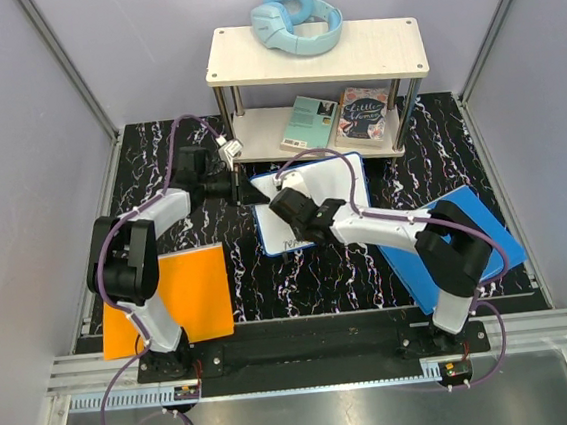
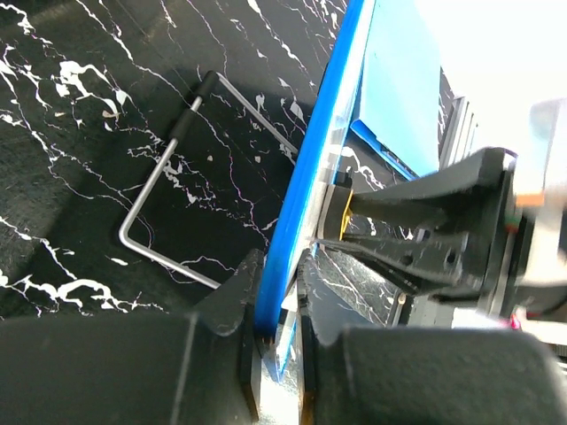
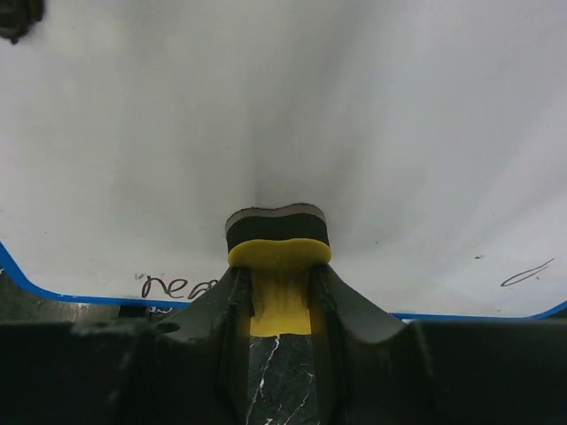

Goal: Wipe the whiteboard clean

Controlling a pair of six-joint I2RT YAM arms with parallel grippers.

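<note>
The whiteboard (image 1: 336, 182), white with a thin blue rim, lies tilted in the middle of the black marbled table. My left gripper (image 1: 242, 189) is shut on its left rim, seen edge-on in the left wrist view (image 2: 306, 204). My right gripper (image 1: 311, 232) is shut on a yellow eraser (image 3: 279, 274) with a dark felt face, pressed on the white surface (image 3: 283, 106). Dark handwriting (image 3: 174, 286) remains near the lower blue rim, and a stroke (image 3: 524, 274) at the right.
An orange flat panel (image 1: 171, 296) lies at the left front, a blue flat panel (image 1: 467, 235) at the right. A two-tier shelf (image 1: 314, 54) with headphones and books stands behind. A bent metal rod (image 2: 159, 190) lies on the table under the board.
</note>
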